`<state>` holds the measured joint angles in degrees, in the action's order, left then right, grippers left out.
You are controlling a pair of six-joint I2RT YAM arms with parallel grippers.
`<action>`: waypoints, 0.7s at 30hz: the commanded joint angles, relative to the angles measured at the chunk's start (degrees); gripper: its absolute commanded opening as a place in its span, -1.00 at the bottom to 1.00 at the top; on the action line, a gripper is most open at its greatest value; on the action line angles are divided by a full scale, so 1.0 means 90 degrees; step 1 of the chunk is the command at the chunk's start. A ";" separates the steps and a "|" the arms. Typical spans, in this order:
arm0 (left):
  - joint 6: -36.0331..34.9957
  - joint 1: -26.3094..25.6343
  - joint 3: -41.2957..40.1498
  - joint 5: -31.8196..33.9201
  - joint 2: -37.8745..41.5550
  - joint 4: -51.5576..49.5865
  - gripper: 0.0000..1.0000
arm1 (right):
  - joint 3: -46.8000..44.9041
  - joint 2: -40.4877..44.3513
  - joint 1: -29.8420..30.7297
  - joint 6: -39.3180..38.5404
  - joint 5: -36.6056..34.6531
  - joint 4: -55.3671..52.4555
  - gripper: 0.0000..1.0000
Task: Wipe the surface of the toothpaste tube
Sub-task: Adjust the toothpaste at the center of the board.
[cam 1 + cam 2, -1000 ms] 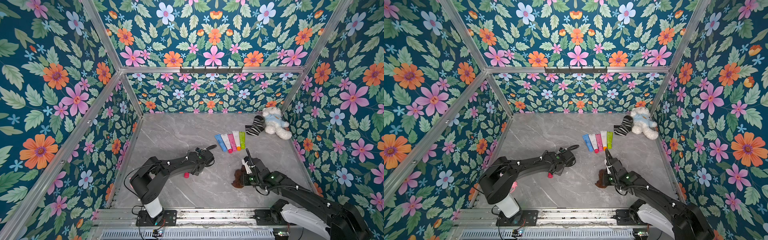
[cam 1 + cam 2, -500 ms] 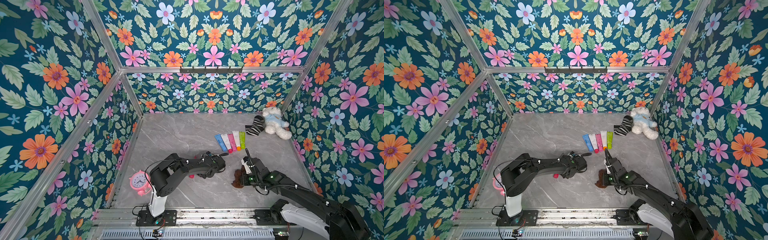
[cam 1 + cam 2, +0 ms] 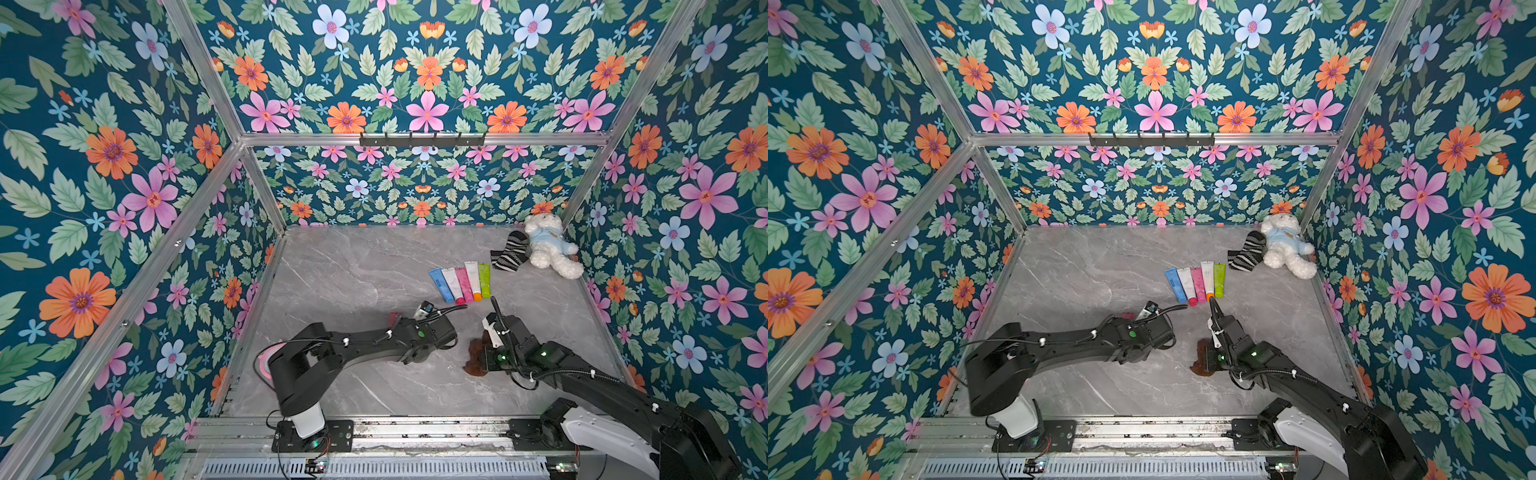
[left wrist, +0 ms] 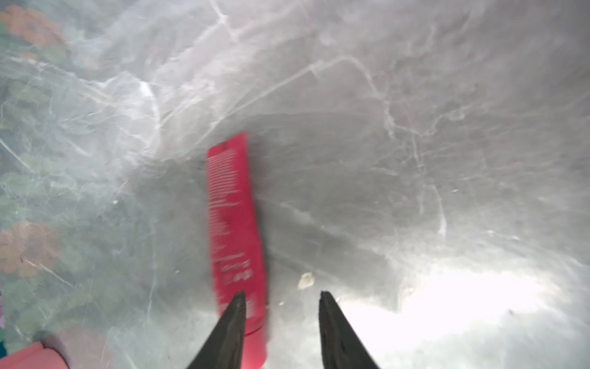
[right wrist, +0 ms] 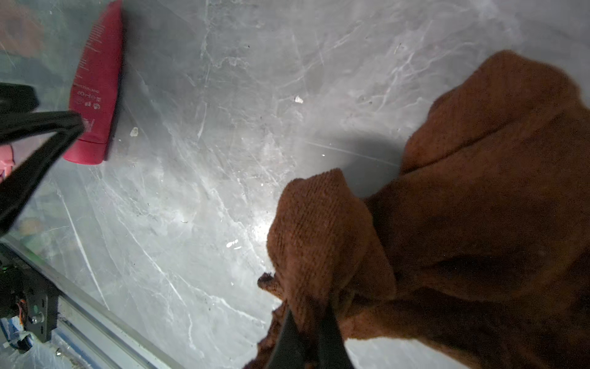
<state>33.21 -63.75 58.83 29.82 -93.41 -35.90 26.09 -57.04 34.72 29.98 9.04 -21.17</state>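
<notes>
- The red tube (image 4: 234, 223) lies flat on the grey marble counter (image 3: 353, 270), in the near half and a little left of the middle. From overhead only a sliver of it peeks out on the far side of the left arm (image 3: 365, 345).
- The left gripper (image 4: 281, 293) sits low over the tube's cap end. Its jaws stand apart with nothing between them. One finger crosses in front of the cap end, and I cannot tell whether it touches. The tube lies off to that side, not in the gap.
- The right gripper (image 5: 308, 319) has its jaws pinched tight on a fold of the brown cloth (image 5: 479, 191). The rest of the cloth is bunched in a heap on the counter.
- The cloth lies to the right of the red tube, well apart from it, with bare counter between them.
- A few pale crumbs (image 4: 306, 280) lie on the counter just beside the tube's cap end.
- Farther back and to the right, five tubes (image 3: 459, 282) lie side by side in a neat row: blue, white, pink, white and green.
- In the far right corner a white teddy bear (image 3: 548, 247) in a blue top lies next to the wall, with a striped sock (image 3: 509, 251) touching it on its left.
- Something round and pink (image 3: 266, 359) shows at the near left, mostly hidden behind the left arm.
</notes>
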 commanded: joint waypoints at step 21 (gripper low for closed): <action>-0.0104 0.1255 -0.2992 -0.1874 0.1877 0.2815 0.15 | 0.0012 -0.0040 0.0004 -0.0040 0.0060 0.0036 -1.00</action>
<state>32.42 -52.66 31.33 11.68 -75.55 -11.38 26.09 -57.34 34.72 29.85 9.45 -21.15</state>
